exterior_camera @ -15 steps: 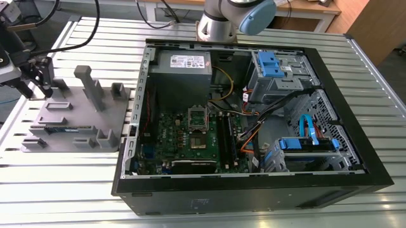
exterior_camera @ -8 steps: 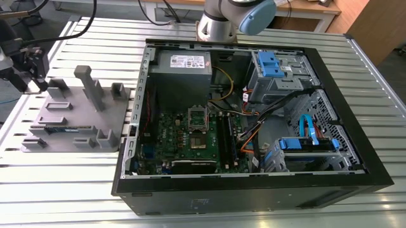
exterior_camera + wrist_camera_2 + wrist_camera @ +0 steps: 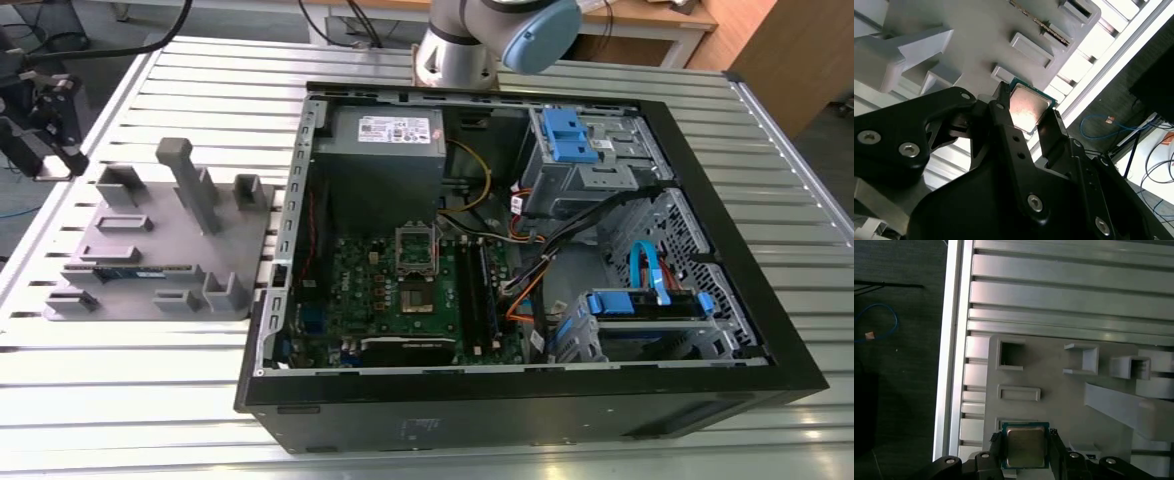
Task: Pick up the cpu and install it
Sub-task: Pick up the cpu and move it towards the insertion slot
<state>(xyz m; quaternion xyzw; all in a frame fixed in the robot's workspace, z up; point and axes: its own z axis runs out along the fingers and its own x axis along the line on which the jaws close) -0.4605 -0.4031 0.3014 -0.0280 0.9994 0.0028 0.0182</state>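
The cpu (image 3: 1026,106) (image 3: 1025,445), a small square chip with a silvery top and a green rim, sits between my gripper's (image 3: 1024,114) (image 3: 1025,452) black fingers in both wrist views, and they press on two of its opposite sides. It hangs over the edge of the grey holder tray (image 3: 1054,370) (image 3: 147,240), close to the table rim. In the exterior view my gripper (image 3: 47,130) is at the far left, beside the tray. The bare cpu socket (image 3: 415,250) lies on the motherboard inside the open computer case (image 3: 534,390).
A green memory stick (image 3: 134,270) lies in the tray, among upright grey blocks (image 3: 187,180). The case holds a grey power supply (image 3: 387,135), blue drive brackets (image 3: 567,135) and loose cables (image 3: 561,250). The slatted metal table (image 3: 134,400) ends just beyond the tray.
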